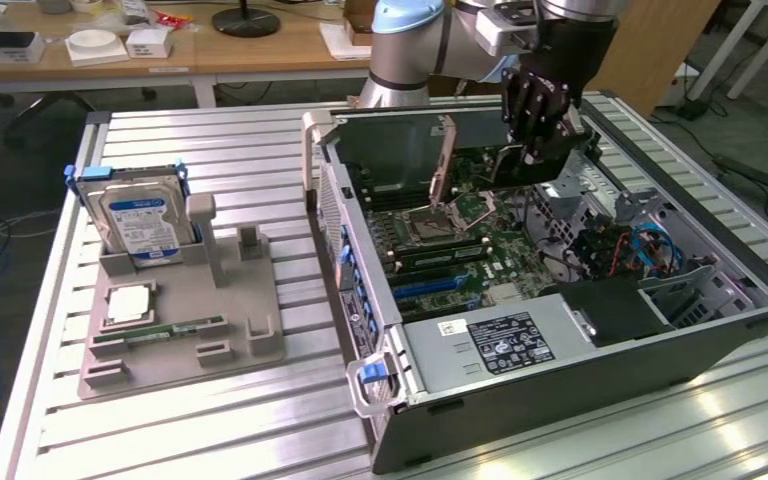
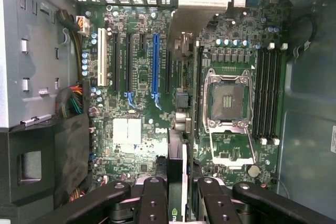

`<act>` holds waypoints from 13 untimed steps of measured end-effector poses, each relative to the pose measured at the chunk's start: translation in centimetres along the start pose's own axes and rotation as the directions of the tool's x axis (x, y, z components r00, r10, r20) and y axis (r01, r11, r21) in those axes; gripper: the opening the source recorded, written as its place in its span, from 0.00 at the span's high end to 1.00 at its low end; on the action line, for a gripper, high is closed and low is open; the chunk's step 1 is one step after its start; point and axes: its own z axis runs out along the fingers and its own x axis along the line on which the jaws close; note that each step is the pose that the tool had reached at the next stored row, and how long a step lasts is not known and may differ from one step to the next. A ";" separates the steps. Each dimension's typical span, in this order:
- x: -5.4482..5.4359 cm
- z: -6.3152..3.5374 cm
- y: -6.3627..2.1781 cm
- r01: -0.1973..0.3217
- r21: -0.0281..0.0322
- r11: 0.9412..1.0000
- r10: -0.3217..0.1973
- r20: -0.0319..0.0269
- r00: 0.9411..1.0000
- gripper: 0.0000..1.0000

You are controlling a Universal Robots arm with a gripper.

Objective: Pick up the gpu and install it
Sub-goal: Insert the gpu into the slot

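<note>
The gpu (image 1: 534, 165) hangs as a thin dark card above the open computer case (image 1: 571, 385), over the back part of the motherboard (image 1: 491, 245). My gripper (image 1: 540, 135) is shut on its upper edge, black fingers on either side. In the wrist view the gpu (image 2: 176, 153) shows edge-on between the fingers (image 2: 152, 200), with its silver end bracket (image 2: 197, 9) toward the case's rear wall. My gripper (image 2: 178, 200) holds the card clear of the board, a little to one side of the long blue slot (image 2: 155, 66).
A grey fixture (image 1: 224, 345) at the exterior view's left holds a hard drive (image 1: 144, 222), a processor chip (image 1: 128, 303) and a memory stick (image 1: 177, 328). Inside the case are the CPU socket (image 2: 227, 100), memory slots (image 2: 268, 98), cables (image 1: 644, 250) and a black shroud (image 1: 611, 305).
</note>
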 end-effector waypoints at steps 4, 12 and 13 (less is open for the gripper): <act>0.0 0.00 0.00 0.000 0.000 1.000 0.000 0.000 1.000 0.73; 0.0 0.07 0.94 -0.002 0.000 1.000 0.002 -0.001 1.000 0.73; 0.0 0.11 1.04 -0.002 0.000 1.000 0.002 -0.001 1.000 0.73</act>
